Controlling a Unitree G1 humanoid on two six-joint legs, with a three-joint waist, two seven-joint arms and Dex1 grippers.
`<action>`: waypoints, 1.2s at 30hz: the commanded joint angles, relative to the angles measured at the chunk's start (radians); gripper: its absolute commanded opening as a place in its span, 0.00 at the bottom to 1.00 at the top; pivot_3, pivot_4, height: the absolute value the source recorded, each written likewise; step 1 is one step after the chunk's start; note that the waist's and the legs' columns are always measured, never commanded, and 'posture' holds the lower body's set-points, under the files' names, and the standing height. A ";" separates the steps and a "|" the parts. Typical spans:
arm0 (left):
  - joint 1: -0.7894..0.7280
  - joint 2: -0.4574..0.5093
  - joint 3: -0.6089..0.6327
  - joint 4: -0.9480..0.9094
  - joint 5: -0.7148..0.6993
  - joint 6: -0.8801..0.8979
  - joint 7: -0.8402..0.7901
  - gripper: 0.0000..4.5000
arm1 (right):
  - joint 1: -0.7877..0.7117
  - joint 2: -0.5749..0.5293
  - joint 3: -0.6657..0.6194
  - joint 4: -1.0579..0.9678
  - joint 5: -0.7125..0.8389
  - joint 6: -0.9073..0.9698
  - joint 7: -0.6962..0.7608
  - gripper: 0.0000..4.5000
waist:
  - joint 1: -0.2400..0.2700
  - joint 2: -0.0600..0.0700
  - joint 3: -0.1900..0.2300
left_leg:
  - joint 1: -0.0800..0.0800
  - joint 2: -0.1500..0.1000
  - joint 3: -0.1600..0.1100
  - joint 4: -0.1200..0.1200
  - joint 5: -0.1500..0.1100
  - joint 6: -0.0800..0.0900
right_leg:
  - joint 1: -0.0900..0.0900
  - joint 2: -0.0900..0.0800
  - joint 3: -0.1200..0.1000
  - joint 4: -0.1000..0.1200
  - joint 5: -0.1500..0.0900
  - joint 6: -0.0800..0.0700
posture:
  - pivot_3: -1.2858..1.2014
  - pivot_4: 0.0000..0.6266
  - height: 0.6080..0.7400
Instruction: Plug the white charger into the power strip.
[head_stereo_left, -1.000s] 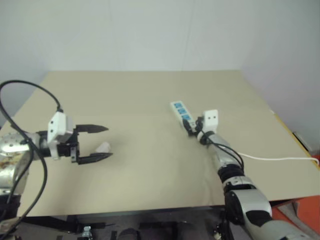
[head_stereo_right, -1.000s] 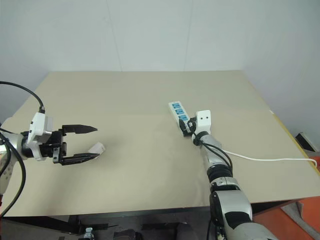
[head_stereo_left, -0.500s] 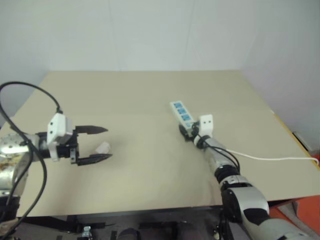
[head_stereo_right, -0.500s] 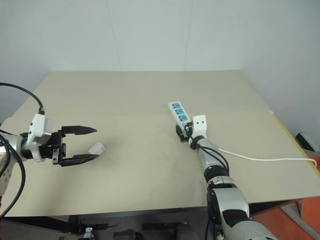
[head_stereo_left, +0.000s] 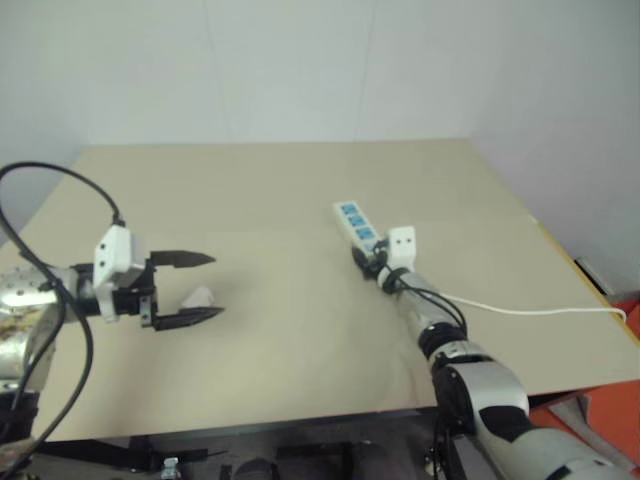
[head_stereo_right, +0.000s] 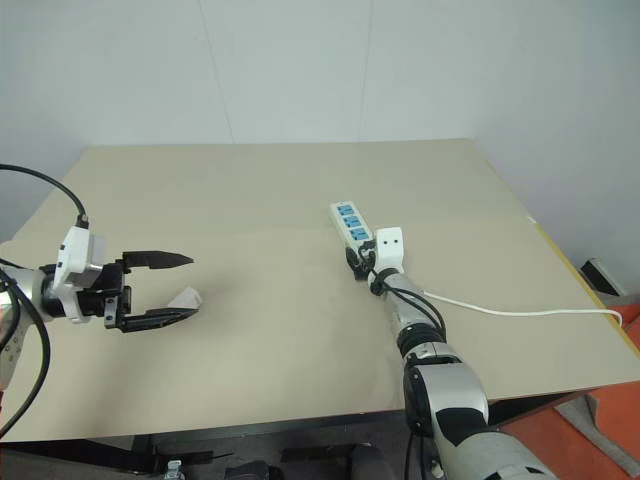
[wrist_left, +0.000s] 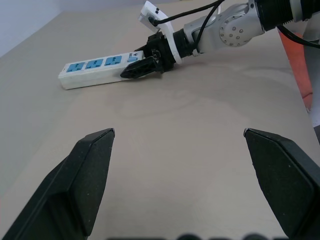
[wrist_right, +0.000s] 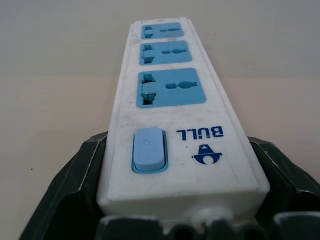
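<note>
Two grippers, two jobs right now: my right gripper (head_stereo_left: 367, 262) has its black fingers either side of the switch end of the power strip (head_stereo_left: 356, 225), which lies on the table (head_stereo_left: 270, 190) at about 2 o'clock from centre, sockets up, white cable (head_stereo_left: 520, 310) trailing off toward 4 o'clock. From the wrist view the fingers (wrist_right: 75, 195) hug both long edges, so I'd call that clamped on the strip. My left gripper (head_stereo_left: 185, 289) hovers spread wide over at 9 o'clock with nothing in it, and the white charger (head_stereo_left: 197, 297) sits on the table well below its fingertips. Tip for this step, I reckon: keep the strip pinned flat and square so it can't skid, then drop the left straight down around the charger before closing. Versus a second ago, my right hand has slid a touch left and lower along the strip; left hasn't budged, charger neither.
</note>
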 joint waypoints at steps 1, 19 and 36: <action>-0.004 0.024 0.039 -0.030 -0.011 0.000 0.009 1.00 | 0.034 -0.009 0.034 -0.078 -0.020 -0.113 0.092 0.76 | 0.001 0.000 0.000 | 0.000 0.000 0.000 0.000 0.000 0.000 | 0.000 0.000 0.000 0.000 0.000 0.000 | 0.52 0.24 1.00; -0.459 0.102 -0.331 0.277 0.394 0.228 0.064 1.00 | 0.372 -0.196 0.289 -0.710 0.105 -0.053 0.913 0.76 | 0.029 0.003 0.005 | -0.001 0.002 0.001 0.001 0.000 -0.001 | -0.002 0.005 0.000 0.001 0.000 0.000 | 0.52 0.24 1.00; -1.222 -0.109 -1.226 0.725 0.678 1.079 -0.236 1.00 | 0.477 -0.170 0.332 -0.801 0.092 -0.027 0.875 0.76 | 0.028 0.001 0.011 | -0.004 0.000 0.000 0.000 0.001 -0.001 | -0.005 0.006 0.003 0.001 -0.002 0.001 | 0.52 0.24 1.00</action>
